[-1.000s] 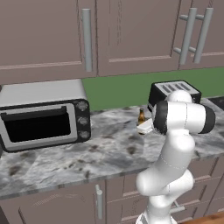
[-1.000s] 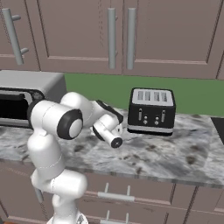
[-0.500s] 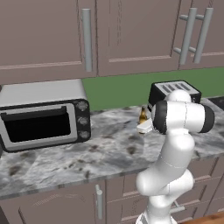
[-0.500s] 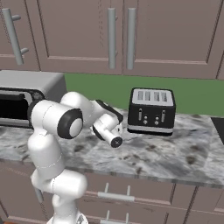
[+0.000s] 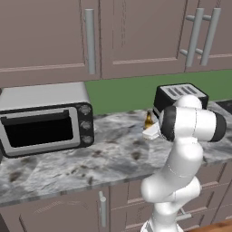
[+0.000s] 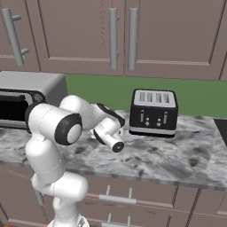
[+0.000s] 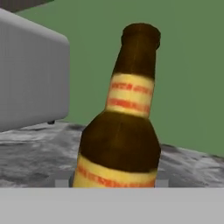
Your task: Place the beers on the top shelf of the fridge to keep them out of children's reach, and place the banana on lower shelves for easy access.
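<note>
An amber bottle (image 7: 120,131) is seen filling the centre of the hand view, its neck leaning to the right, with the jaws half closed at either side of its lower body. Whether it is truly gripped cannot be told. In the left base view its neck (image 5: 148,120) is seen at centre right, beside the toaster (image 5: 179,96); a toaster oven (image 5: 45,118) is seen at left.
</note>
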{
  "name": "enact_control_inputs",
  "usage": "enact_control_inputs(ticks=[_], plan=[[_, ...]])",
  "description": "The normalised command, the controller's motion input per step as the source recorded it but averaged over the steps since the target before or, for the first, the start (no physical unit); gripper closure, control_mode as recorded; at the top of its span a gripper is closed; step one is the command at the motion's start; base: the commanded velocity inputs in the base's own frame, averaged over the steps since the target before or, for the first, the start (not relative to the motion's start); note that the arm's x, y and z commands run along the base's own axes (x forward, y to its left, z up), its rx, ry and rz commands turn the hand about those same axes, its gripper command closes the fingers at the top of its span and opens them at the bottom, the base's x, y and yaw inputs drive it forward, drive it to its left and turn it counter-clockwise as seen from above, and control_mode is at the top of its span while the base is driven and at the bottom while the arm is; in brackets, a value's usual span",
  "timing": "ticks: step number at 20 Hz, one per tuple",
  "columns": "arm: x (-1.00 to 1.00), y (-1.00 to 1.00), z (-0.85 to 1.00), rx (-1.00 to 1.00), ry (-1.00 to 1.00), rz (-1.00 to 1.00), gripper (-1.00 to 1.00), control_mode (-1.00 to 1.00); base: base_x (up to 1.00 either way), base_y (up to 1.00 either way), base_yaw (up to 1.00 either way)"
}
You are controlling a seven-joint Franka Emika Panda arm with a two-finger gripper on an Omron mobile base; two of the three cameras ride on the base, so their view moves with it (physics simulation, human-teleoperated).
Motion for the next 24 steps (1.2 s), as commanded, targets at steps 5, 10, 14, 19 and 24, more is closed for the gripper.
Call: enact_control_inputs(ticks=[5,10,14,19,24], plan=[[-0.99,0.01,0.70,0.00,-0.44,0.16,1.00,-1.00,0.00,0.00,0.00],[-0.95,0.00,0.98,-0.04,-0.20,0.10,1.00,-1.00,0.00,0.00,0.00],[-0.91,0.00,1.00,-0.16,-0.01,0.07,1.00,-1.00,0.00,0.00,0.00],[-0.94,0.02,0.97,-0.27,0.01,0.08,1.00,-1.00,0.00,0.00,0.00],[-0.99,0.26,0.78,-0.35,0.01,0.07,1.00,-1.00,0.00,0.00,0.00]])
